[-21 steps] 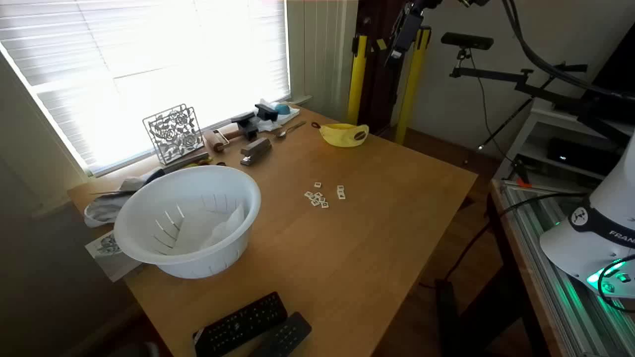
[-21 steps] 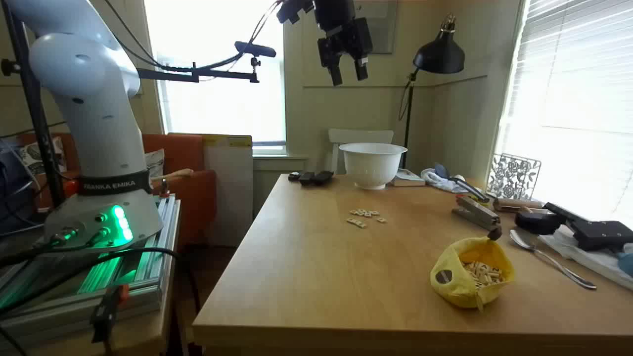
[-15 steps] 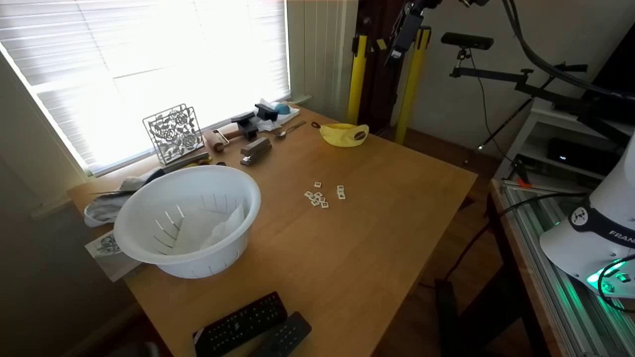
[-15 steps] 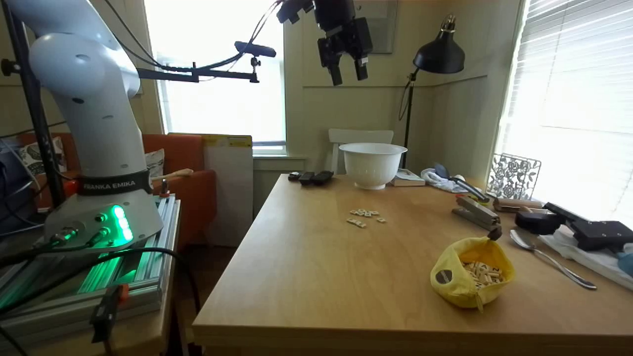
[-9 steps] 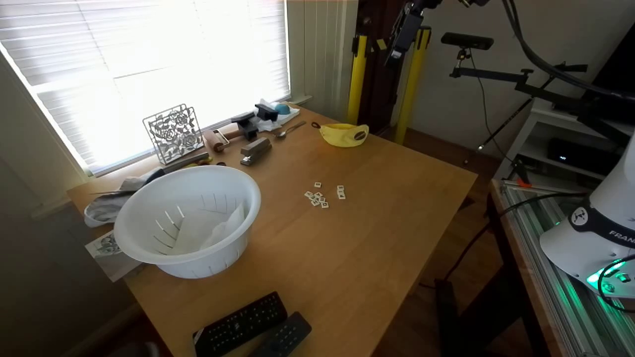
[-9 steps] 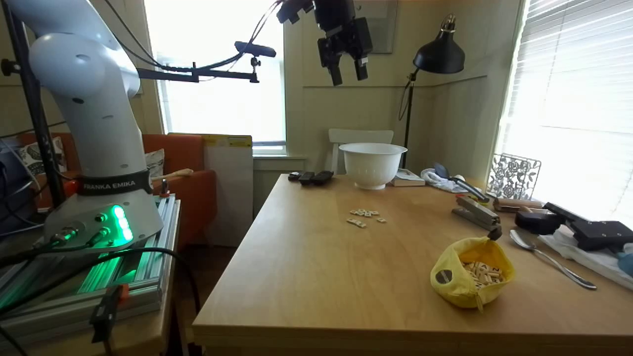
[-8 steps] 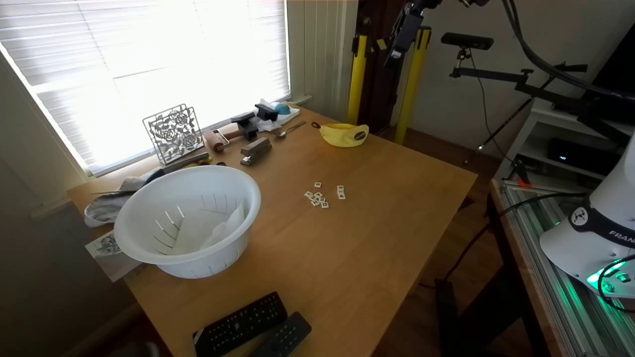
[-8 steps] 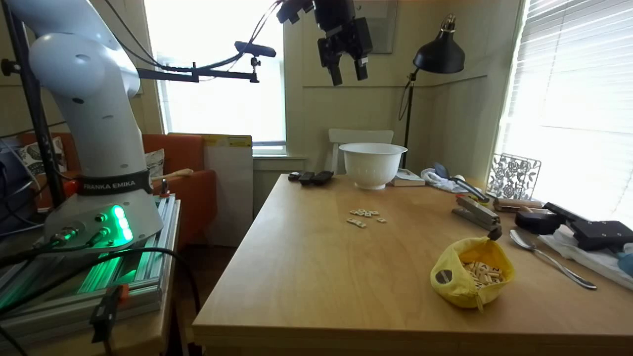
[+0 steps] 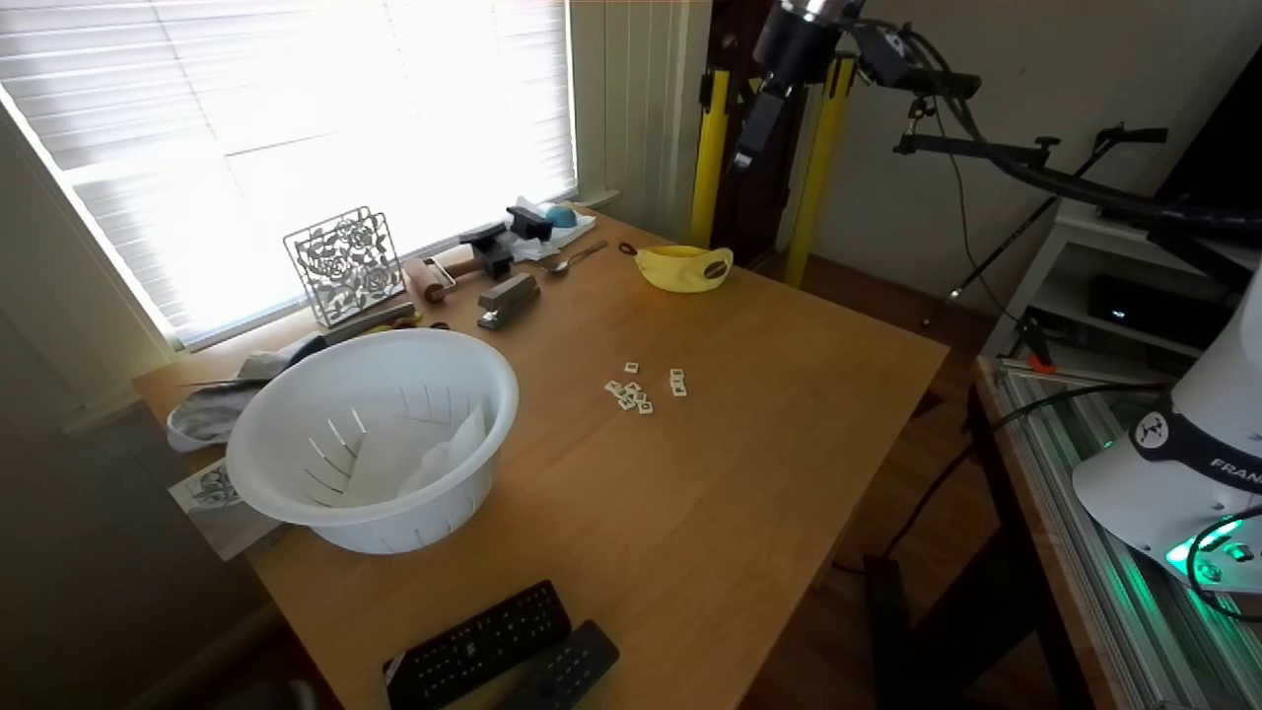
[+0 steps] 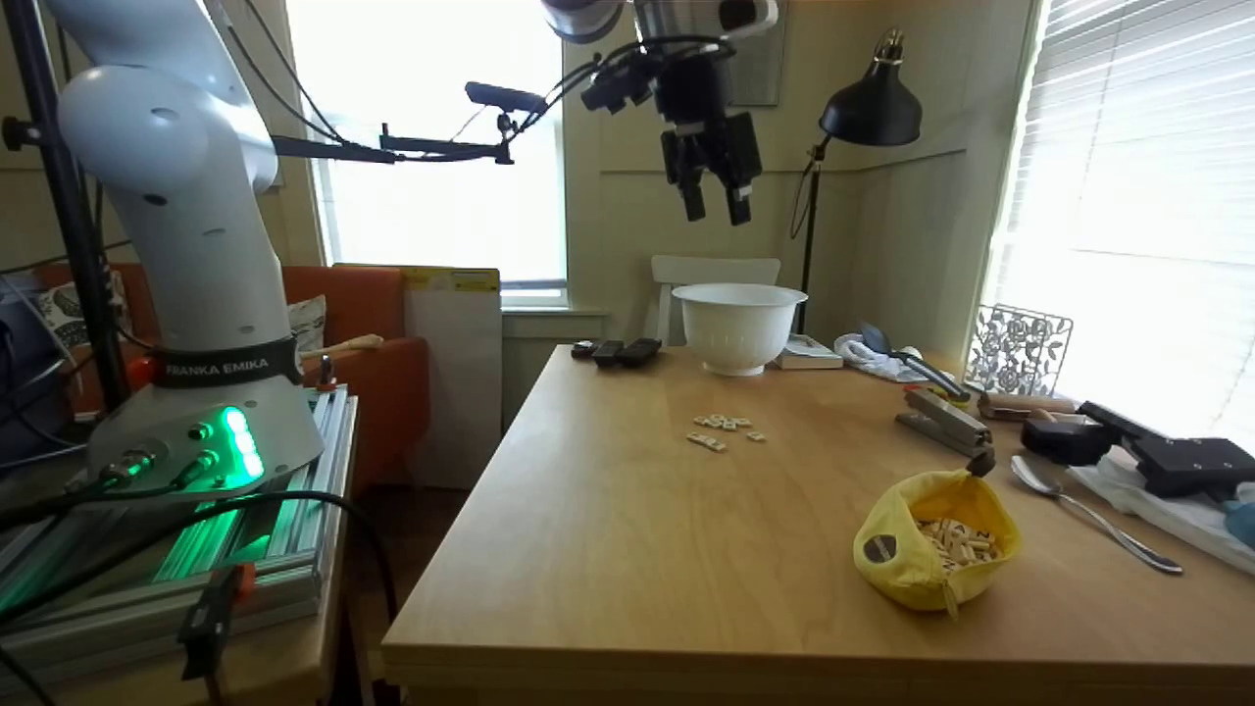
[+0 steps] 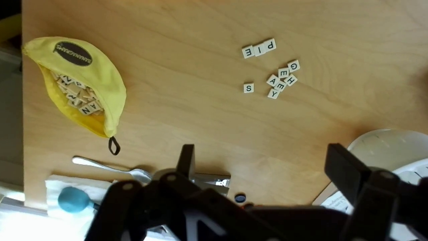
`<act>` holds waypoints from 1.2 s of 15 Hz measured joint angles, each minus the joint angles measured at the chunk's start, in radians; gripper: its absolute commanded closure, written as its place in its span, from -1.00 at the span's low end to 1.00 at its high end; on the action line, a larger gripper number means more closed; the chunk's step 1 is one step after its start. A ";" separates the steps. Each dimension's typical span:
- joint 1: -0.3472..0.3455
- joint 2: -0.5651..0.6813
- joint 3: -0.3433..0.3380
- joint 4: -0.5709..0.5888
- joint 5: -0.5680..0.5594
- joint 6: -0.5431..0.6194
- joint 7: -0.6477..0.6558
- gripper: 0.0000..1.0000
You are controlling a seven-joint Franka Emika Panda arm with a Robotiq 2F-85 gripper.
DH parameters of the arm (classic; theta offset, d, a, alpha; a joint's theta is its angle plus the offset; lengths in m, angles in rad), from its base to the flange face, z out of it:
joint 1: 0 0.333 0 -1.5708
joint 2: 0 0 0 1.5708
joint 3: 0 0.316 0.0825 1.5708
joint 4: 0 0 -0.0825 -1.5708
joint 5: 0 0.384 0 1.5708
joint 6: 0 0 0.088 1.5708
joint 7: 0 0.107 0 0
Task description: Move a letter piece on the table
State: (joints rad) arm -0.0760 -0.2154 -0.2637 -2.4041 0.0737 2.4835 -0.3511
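The wrist view had the gripper (image 11: pixel 262 160) spread wide and empty, low in the frame; the S tile (image 11: pixel 248 88), a likely target, lay alone on the table (image 11: pixel 187 117), upper centre. Lowered so wide, the gripper risked knocking the clustered tiles (image 11: pixel 280 86) at right; closed too high, missing the piece.

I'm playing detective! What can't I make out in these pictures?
Many tiles in the yellow pouch: letters covered by other tiles, wrist view.
Book: cover partly behind the gripper, wrist view.
Remotes: markings too small to read in an exterior view.
Robot arm: middle cut off by top edge in an exterior view.
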 measured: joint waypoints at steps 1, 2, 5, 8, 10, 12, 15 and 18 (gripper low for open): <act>0.005 0.031 0.000 0.001 0.040 0.020 -0.021 -1.00; 0.012 0.061 0.000 0.002 0.084 0.035 -0.047 -1.00; 0.024 0.144 0.011 0.019 0.196 0.047 -0.136 -1.00; 0.020 0.222 0.035 0.045 0.243 0.063 -0.191 -1.00; 0.009 0.272 0.058 0.063 0.246 0.082 -0.200 -1.00; -0.006 0.319 0.083 0.081 0.246 0.108 -0.202 -1.00; -0.032 0.377 0.117 0.103 0.245 0.145 -0.202 -1.00; -0.061 0.424 0.146 0.123 0.244 0.168 -0.202 -1.00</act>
State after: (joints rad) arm -0.1366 0.2085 -0.1174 -2.2812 0.3177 2.6512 -0.5529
